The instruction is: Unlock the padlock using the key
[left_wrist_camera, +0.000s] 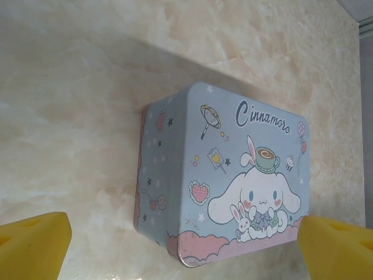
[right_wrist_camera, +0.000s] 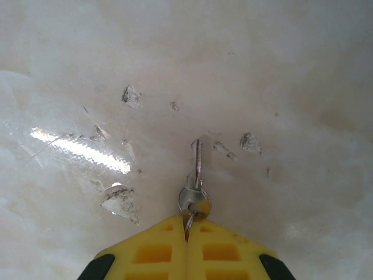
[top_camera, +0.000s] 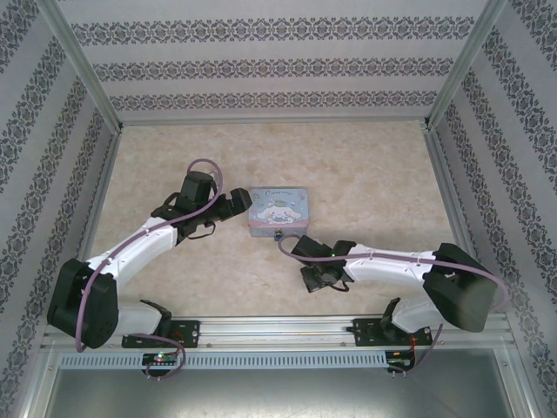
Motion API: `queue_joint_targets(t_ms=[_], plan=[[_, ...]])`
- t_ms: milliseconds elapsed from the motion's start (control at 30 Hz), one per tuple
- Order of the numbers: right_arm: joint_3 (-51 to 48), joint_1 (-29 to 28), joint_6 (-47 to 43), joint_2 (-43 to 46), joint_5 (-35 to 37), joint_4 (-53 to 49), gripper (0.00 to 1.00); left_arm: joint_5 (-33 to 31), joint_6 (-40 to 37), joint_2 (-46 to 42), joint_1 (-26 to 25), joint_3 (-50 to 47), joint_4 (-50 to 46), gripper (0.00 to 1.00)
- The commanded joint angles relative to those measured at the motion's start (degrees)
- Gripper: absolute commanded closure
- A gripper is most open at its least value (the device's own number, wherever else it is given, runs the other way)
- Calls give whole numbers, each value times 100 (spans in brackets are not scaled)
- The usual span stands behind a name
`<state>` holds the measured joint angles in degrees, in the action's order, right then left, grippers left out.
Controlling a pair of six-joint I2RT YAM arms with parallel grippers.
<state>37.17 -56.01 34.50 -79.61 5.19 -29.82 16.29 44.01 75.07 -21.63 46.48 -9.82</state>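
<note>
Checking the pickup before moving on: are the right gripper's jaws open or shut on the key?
Shut. The jaws of the right gripper meet with no gap, pinching the key at its ring end.

The top camera looks down from behind on the whole table (top_camera: 365,174). It shares the tin (top_camera: 278,209) with the close left wrist camera. The right wrist camera faces down on the key (right_wrist_camera: 197,169), close.

Lab robot cell: aluminium frame (top_camera: 84,71), wallpapered panels (top_camera: 261,65) (floral stripes), marble-look tabletop (top_camera: 365,165).
</note>
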Motion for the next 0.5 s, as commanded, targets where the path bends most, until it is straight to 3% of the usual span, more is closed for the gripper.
queue_joint_targets(t_ms=[0, 233, 467], plan=[[-121, 74, -17, 337, -153, 277, 100, 87, 36, -27, 42, -82, 191, 0], [-373, 636, -250, 1449, -1063, 748, 100, 452, 142, -32, 39, -111, 355, 0], [-544, 1728, -495, 2252, -2426, 1301, 100, 1187, 460, 35, 37, -115, 867, 0]])
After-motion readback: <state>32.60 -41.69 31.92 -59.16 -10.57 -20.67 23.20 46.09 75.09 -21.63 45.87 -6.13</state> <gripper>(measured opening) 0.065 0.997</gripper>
